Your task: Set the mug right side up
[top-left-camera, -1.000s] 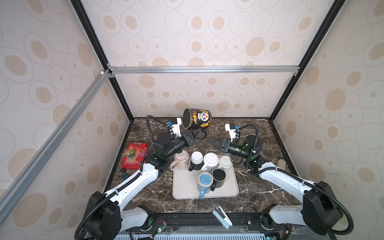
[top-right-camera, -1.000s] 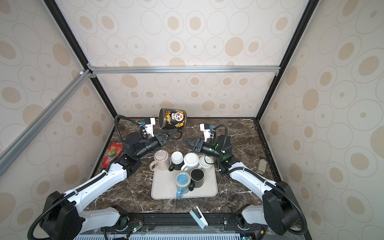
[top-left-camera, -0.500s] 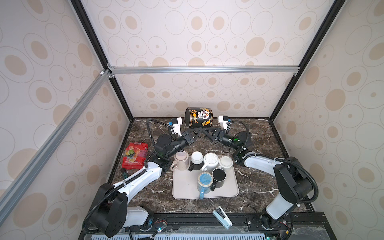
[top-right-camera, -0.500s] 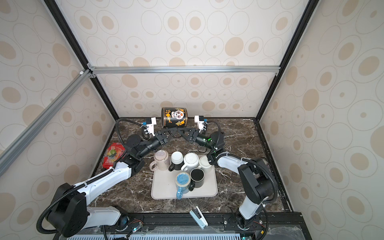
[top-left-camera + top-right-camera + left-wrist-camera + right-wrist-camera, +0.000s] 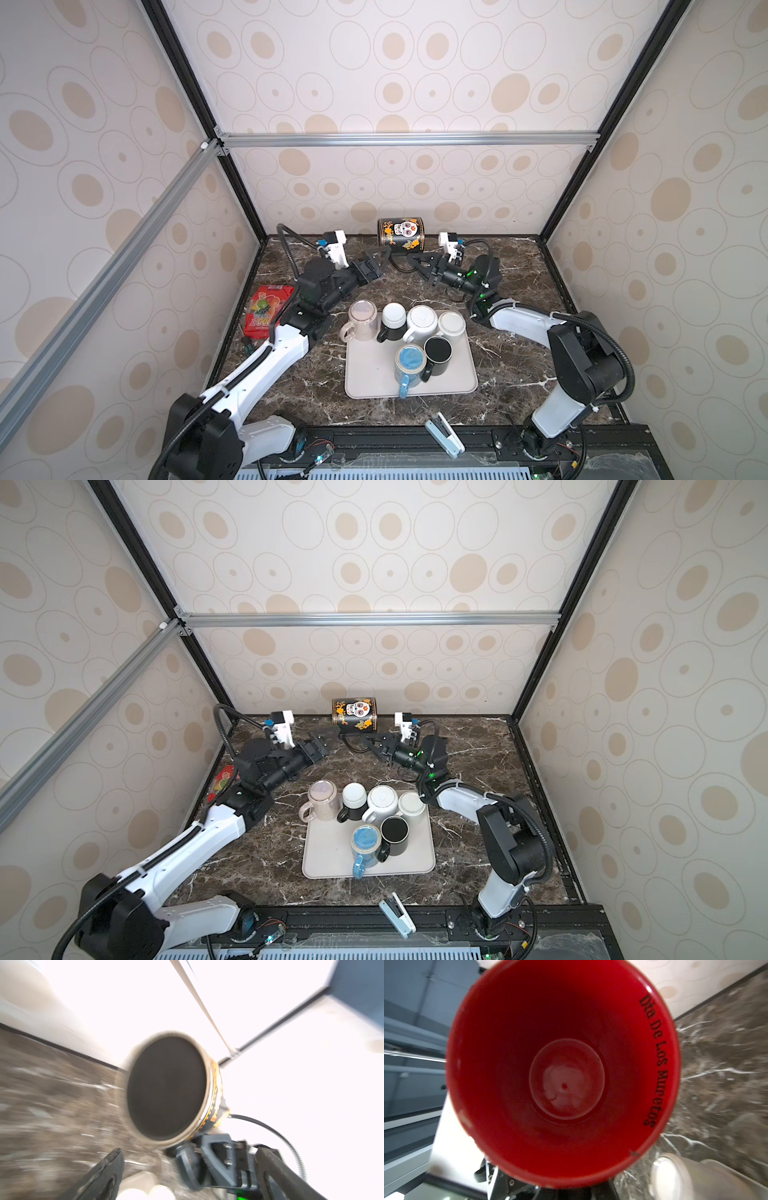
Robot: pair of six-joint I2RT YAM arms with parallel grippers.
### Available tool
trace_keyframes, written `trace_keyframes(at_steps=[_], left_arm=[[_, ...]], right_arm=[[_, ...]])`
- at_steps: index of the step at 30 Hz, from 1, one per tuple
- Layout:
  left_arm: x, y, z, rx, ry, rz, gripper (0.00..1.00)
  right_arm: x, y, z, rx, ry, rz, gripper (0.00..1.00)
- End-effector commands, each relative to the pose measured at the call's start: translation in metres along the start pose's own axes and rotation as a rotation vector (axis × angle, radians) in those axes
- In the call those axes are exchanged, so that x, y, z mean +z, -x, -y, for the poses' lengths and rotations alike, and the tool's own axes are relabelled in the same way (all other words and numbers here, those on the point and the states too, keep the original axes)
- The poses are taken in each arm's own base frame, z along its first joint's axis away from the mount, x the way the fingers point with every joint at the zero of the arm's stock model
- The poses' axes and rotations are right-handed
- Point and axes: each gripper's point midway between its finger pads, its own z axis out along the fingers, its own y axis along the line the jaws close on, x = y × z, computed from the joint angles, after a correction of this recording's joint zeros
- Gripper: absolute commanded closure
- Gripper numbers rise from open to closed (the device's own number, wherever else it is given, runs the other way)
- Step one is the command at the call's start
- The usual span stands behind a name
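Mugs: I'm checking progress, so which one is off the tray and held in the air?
The black skull mug, held up sideways by its handle in the right gripper; the others sit on the tray.

Black skull mug [image 5: 401, 235], red inside, sideways, raised near back wall.

Tray [image 5: 365, 384] mugs [image 5: 419, 328] crowd centre — right flank mostly open.

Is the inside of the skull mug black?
No: the right wrist view looks straight into the skull mug, and its inside is red, with black lettering near the rim.
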Motion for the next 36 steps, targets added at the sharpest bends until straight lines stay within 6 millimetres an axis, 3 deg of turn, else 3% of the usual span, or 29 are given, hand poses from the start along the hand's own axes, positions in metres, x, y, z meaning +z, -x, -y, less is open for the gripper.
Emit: trace_keyframes(at_steps=[1,4,7,15,16,19,26,31,36], left_arm=[[-0.037,0.037,-0.037,0.284,0.297,0.089,0.00],[-0.050,0.041,-0.050,0.313,0.373,0.059,0.00],[-0.053,0.029,-0.046,0.361,0.318,0.016,0.00],[-0.060,0.012,-0.065,0.366,0.345,0.002,0.00],[-0.060,0.010,-0.065,0.365,0.336,0.000,0.00],[-0.057,0.004,-0.065,0.355,0.311,-0.010,0.00],[-0.042,-0.016,-0.056,0.303,0.195,-0.066,0.00],[-0.027,-0.035,-0.065,0.249,0.164,-0.123,0.01],[-0.024,-0.037,-0.065,0.252,0.157,-0.132,0.01]], right_arm=[[-0.036,0.052,-0.019,-0.266,-0.175,0.177,1.00],[-0.071,0.075,0.017,-0.408,-0.560,0.169,1.00],[-0.110,0.099,0.033,-0.577,-0.886,0.168,1.00],[-0.155,0.133,0.052,-0.758,-1.321,0.073,1.00],[-0.168,0.142,0.057,-0.757,-1.367,0.086,1.00],[-0.183,0.148,0.067,-0.763,-1.431,0.075,1.00],[-0.202,0.140,0.101,-0.755,-1.430,-0.010,1.00],[-0.221,0.137,0.117,-0.751,-1.495,-0.023,1.00],[-0.229,0.136,0.126,-0.739,-1.486,-0.016,1.00]])
